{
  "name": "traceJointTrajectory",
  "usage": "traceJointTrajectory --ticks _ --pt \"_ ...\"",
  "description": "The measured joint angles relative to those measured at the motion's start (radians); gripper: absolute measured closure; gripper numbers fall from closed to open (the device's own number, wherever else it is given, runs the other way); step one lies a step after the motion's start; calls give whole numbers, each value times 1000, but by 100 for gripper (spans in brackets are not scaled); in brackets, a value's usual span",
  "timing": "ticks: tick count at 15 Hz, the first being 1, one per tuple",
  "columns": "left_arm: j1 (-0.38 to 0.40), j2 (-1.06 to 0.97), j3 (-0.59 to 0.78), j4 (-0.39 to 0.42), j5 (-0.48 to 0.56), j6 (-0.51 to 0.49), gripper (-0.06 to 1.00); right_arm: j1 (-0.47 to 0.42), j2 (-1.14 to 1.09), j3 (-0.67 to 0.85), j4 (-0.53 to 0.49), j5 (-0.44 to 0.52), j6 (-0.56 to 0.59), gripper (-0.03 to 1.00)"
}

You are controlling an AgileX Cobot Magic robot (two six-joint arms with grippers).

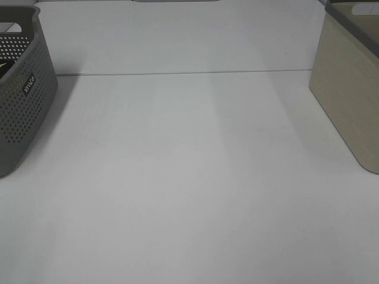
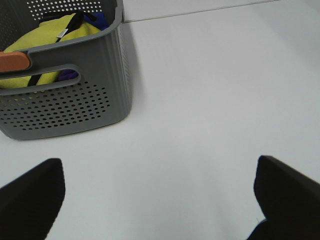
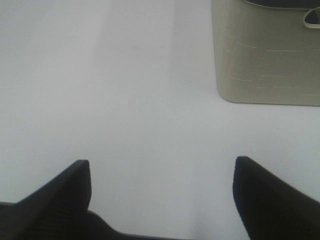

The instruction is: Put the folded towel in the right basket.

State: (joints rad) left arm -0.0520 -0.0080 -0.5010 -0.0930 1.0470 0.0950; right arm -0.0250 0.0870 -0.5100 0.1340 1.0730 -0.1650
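The right basket (image 1: 349,89) is beige with a grey rim, at the table's right edge; it also shows in the right wrist view (image 3: 265,55). A grey perforated basket (image 1: 23,89) stands at the left edge. In the left wrist view this grey basket (image 2: 75,100) holds a yellow folded towel (image 2: 55,37) with dark blue and purple cloth beside it and an orange piece at its rim. My left gripper (image 2: 157,200) is open and empty over the bare table near the grey basket. My right gripper (image 3: 162,195) is open and empty, short of the beige basket. Neither gripper shows in the high view.
The white table (image 1: 189,177) spreads between the two baskets, with a thin seam line (image 1: 189,73) running across its far part.
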Motion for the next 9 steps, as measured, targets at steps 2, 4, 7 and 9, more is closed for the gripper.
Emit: traceJointTrajectory --ticks 2,4,7,9 --pt "0 0 0 0 0 0 -3 0 0 0 0 0 0 22" --pt "0 0 0 0 0 0 -3 0 0 0 0 0 0 22" --pt "0 0 0 0 0 0 -3 0 -72 0 0 -2 0 22" --pt "0 0 0 0 0 0 -3 0 -92 0 3 1 0 22"
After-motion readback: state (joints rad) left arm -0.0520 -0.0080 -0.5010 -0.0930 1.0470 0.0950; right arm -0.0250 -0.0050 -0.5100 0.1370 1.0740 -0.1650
